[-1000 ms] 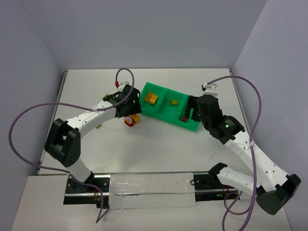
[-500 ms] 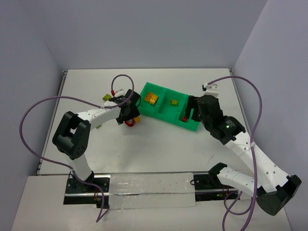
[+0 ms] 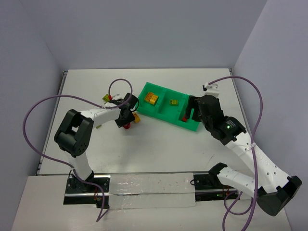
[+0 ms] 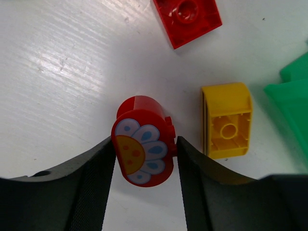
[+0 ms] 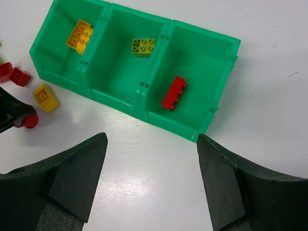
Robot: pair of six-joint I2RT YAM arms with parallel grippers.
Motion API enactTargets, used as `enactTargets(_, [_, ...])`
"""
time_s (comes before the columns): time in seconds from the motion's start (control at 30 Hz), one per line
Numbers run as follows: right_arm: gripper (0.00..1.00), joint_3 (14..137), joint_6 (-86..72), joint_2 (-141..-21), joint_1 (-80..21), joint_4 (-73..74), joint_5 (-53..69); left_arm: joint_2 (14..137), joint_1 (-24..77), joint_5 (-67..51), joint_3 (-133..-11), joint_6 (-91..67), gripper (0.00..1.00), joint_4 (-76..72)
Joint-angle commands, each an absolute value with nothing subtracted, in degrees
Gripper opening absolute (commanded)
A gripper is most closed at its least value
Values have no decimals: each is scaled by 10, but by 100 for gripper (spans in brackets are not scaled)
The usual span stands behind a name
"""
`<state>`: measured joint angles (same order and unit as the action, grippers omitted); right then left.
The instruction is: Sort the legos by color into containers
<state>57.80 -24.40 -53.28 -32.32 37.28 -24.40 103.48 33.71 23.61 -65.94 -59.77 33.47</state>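
Note:
The green tray (image 3: 159, 113) lies at the table's centre back. Its left compartment holds yellow-orange bricks (image 5: 79, 33), the middle one an olive-green brick (image 5: 143, 46), the right one a red brick (image 5: 173, 93). My left gripper (image 4: 145, 150) is down at the table, left of the tray. It is closing on a red rounded brick with a flower print (image 4: 143, 147), which also shows from above (image 3: 127, 126). My right gripper (image 5: 151, 139) is open and empty, over the table by the tray's near right side (image 3: 190, 113).
A loose yellow brick (image 4: 226, 120) lies just right of the flower piece, near the tray's corner (image 4: 293, 96). A red brick (image 4: 187, 19) lies beyond it. An olive-green piece (image 3: 105, 98) lies behind the left arm. Walls close the table's back and sides.
My left gripper has swung nearer and lower from beside the tray's left end, and now sits around the red flower brick. The right arm has not moved.

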Motion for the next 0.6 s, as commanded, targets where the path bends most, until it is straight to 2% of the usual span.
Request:
enactTargets(0.0, [82,589,-241,-531,-321,357,-248,1014,337,253,-654,-610,52,331])
enactTargets(0.07, [82,590,-241,-533,-322,356,-247,1004,337,259,-653,-610,44,337])
enactTargets(0.17, [82,589,-242,-534,-321,353,-246,972,340,272,-655,-601,26,348])
enactTargets(0.3, [82,586,-244,-533,-321,352,-250,933,363,280,-680,-553,14,359])
enactTargets(0.43, [83,580,-243,-525,-320,356,-275,933,420,257,-750,-492,10,348])
enactTargets(0.57, [83,572,-249,-501,-310,364,-287,990,465,223,-846,-453,8,359])
